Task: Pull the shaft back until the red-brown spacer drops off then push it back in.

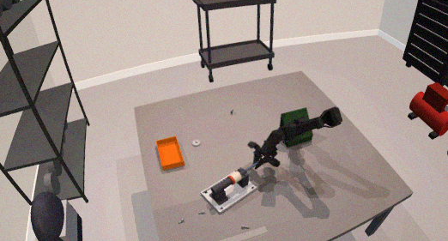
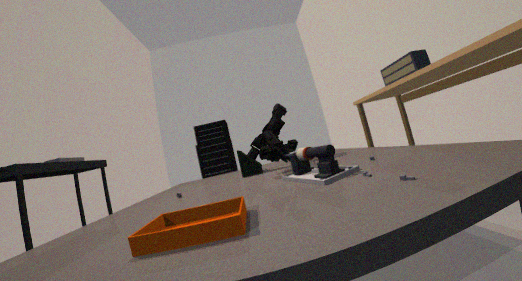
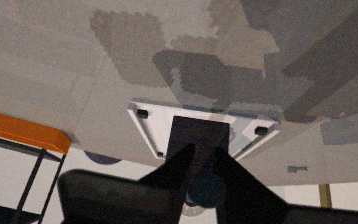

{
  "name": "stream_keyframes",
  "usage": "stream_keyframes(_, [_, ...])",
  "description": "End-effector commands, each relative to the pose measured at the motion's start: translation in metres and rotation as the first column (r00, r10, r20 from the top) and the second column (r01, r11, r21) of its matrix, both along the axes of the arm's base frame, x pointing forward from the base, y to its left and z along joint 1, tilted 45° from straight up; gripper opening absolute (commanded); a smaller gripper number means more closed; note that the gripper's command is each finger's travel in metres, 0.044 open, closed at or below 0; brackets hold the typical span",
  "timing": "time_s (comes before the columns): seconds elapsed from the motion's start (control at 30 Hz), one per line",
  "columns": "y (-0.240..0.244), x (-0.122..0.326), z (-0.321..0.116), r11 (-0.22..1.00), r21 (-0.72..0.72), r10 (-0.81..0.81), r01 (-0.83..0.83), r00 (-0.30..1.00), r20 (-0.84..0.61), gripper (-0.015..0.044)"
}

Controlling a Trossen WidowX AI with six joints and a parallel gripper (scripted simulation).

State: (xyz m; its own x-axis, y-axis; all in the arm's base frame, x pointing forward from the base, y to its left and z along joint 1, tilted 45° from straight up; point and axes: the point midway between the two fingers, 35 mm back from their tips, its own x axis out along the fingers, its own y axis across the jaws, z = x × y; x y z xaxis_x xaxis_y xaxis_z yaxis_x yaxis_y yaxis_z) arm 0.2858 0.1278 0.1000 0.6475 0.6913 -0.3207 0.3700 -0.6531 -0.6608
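Note:
My gripper is shut on the shaft, at its outer end beyond the outer support post. The shaft runs level through that post toward the big dark housing block. The red-brown spacer is on the shaft beside the housing, and a cream spacer sits against its outer side. No gap shows between the red-brown spacer and the housing. The wrist view shows part of a cream spacer past the post.
The white base plate carries the post and housing. An orange tray stands left, with a pale ring beside it. A green block stands behind the arm. Small hardware pieces lie near the plate.

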Motion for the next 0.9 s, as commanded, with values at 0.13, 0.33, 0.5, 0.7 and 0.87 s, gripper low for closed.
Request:
stream_keyframes(0.13, [-0.0002,-0.0015,0.0004,1.0,-0.001,0.002,-0.002,1.0,0.004,0.0])
stream_keyframes(0.33, [-0.0004,-0.0021,0.0003,1.0,-0.001,0.002,-0.002,1.0,0.004,0.0])
stream_keyframes(0.5, [-0.0005,-0.0025,0.0001,1.0,-0.001,0.002,-0.002,1.0,0.004,0.0])
stream_keyframes(0.7, [-0.0007,-0.0031,0.0,1.0,-0.001,0.002,-0.002,1.0,0.004,0.0])
stream_keyframes(0.87, [-0.0008,-0.0036,-0.0002,1.0,-0.001,0.002,-0.002,1.0,0.004,0.0])
